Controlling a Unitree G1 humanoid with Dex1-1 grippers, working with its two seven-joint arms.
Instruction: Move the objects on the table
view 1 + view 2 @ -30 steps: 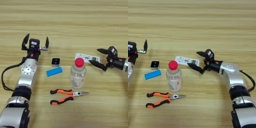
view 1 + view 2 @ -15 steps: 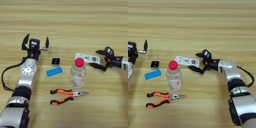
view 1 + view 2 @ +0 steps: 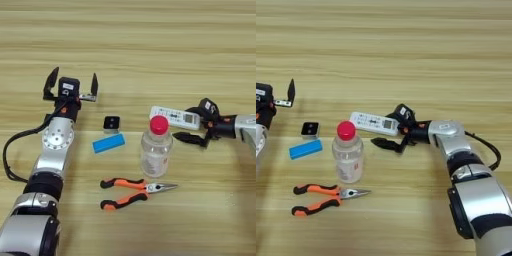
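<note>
- Centrally on the wooden worktop stands a clear bottle with a red cap, upright.
- At the bottle's 1 o'clock lies the white remote, just beside the cap.
- From 3 o'clock the right end effector reaches in with its fingers spread, one over the remote's right end and one lying below it; whether they touch it cannot be told.
- At the bottle's 9 o'clock lies a blue block, with a small black-and-white cube just above it.
- Orange-handled pliers lie at the bottle's 6 o'clock, tips pointing to 3 o'clock.
- At 10 o'clock the left end effector hovers open, holding nothing.
</note>
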